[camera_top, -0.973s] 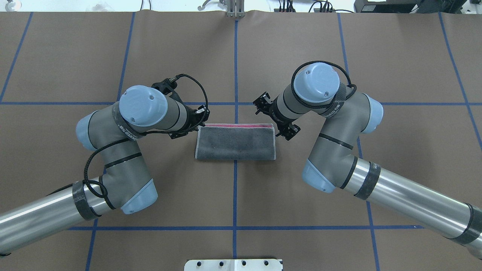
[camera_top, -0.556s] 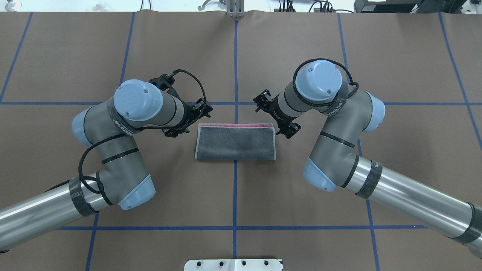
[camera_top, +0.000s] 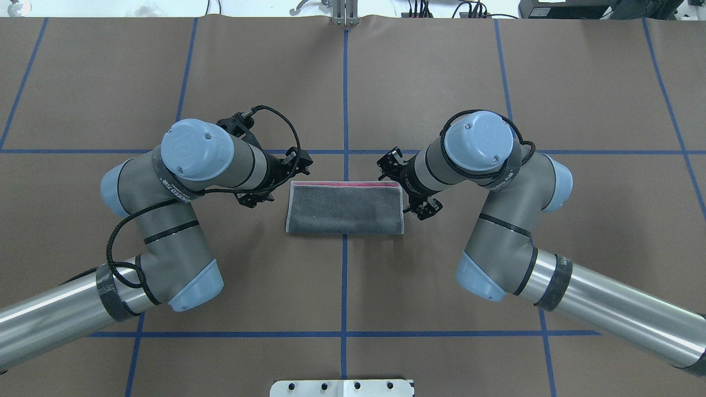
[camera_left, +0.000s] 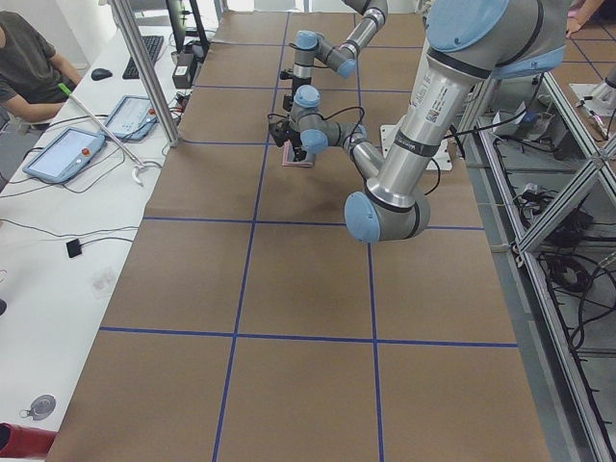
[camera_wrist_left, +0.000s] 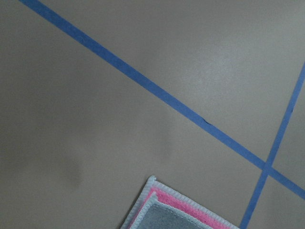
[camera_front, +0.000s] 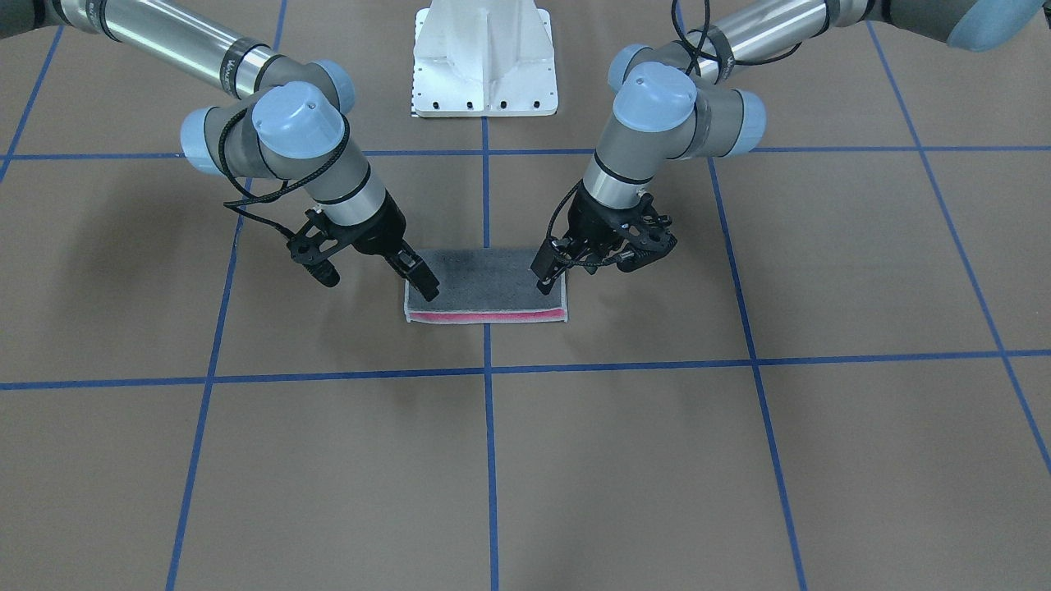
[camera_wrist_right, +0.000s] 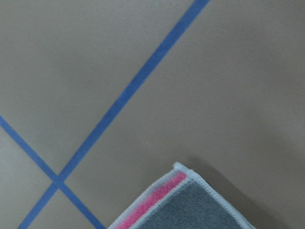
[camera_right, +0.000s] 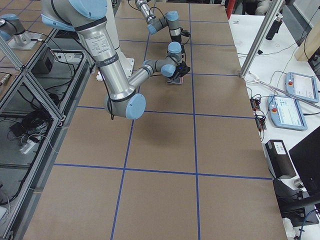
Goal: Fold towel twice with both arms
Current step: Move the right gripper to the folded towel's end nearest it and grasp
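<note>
Near the middle of the worktop [camera_top: 386,82], where two blue tape lines [camera_top: 345,275] crossed, the towel [camera_top: 345,209] lay flat. It was folded once into a long strip, grey side up, with a thin pink band along its 12 o'clock edge, counting 12 as away from the robot. At its 9 o'clock end hung the left pincer [camera_front: 595,264], and at its 3 o'clock end the right pincer [camera_front: 374,279]. Both looked spread wide and held nothing, with one right finger [camera_front: 423,286] poised just over the towel's corner. One fold seemed done, one left. I reckoned the danger lay in the next grab. A finger might catch only the top layer and peel the first fold open, or the pink offset might grow into a crooked stack. Carrying one end across could also crowd the pincers together.
</note>
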